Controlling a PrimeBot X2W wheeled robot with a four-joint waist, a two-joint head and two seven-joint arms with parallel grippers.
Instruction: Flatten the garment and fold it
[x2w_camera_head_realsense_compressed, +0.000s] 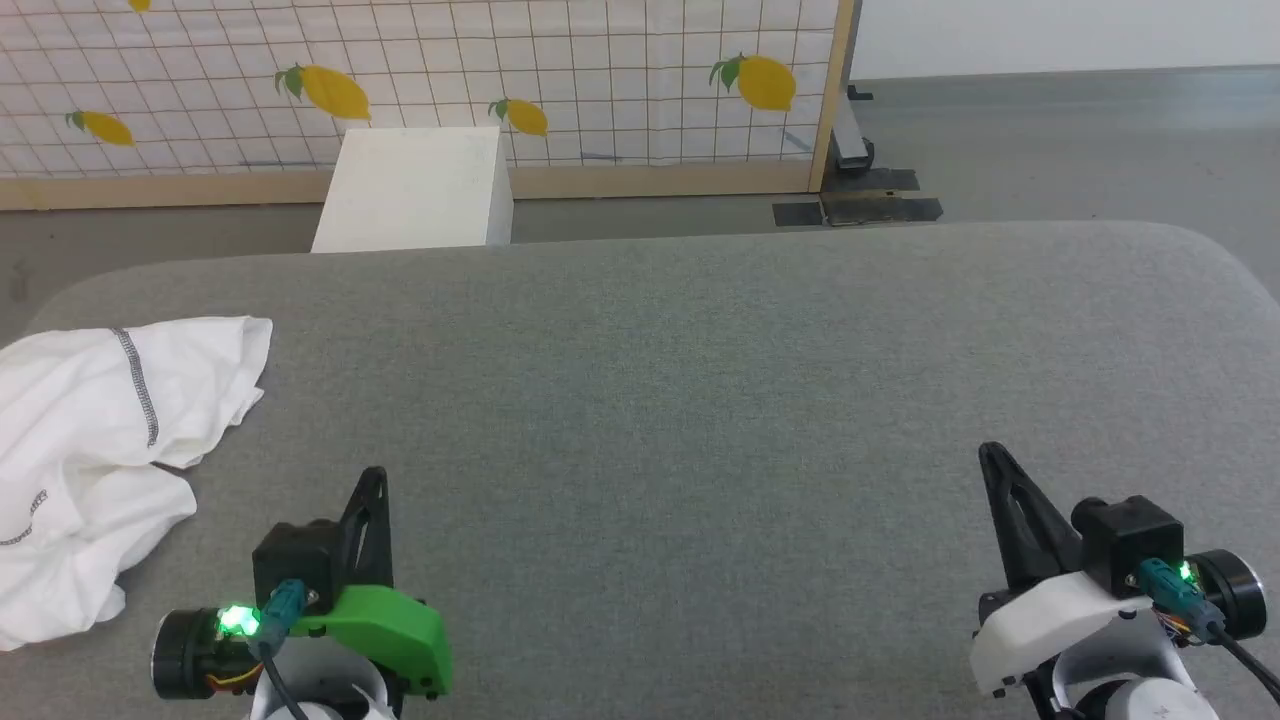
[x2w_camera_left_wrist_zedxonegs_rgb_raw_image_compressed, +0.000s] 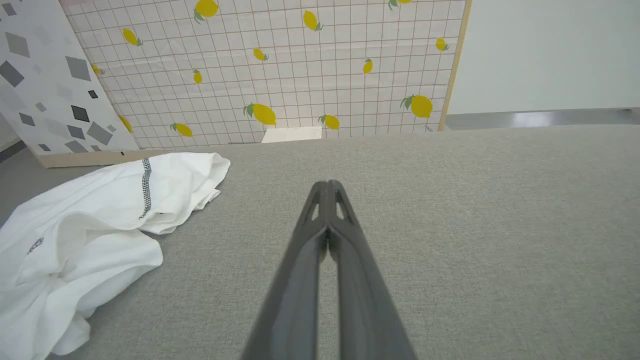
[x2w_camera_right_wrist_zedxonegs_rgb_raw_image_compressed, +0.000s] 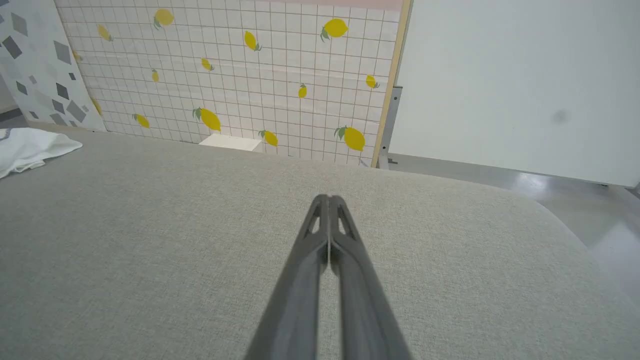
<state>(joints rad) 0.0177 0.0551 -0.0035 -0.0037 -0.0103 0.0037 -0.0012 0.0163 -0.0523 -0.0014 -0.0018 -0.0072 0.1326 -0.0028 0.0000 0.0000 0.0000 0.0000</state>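
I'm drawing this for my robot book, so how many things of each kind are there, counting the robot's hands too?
Crumpled white thin-fabric shirt with dark stitched seams: 1
Plain white rectangular box: 1
Dark two-fingered robot hands, both shut (left hand, right hand): 2
Total: 4

You have the garment (x2w_camera_head_realsense_compressed: 90, 450), a thin white shirt with dark stitched seams, lying crumpled in loose folds at the left edge of the grey fabric table (x2w_camera_head_realsense_compressed: 700, 380), one seam line facing up
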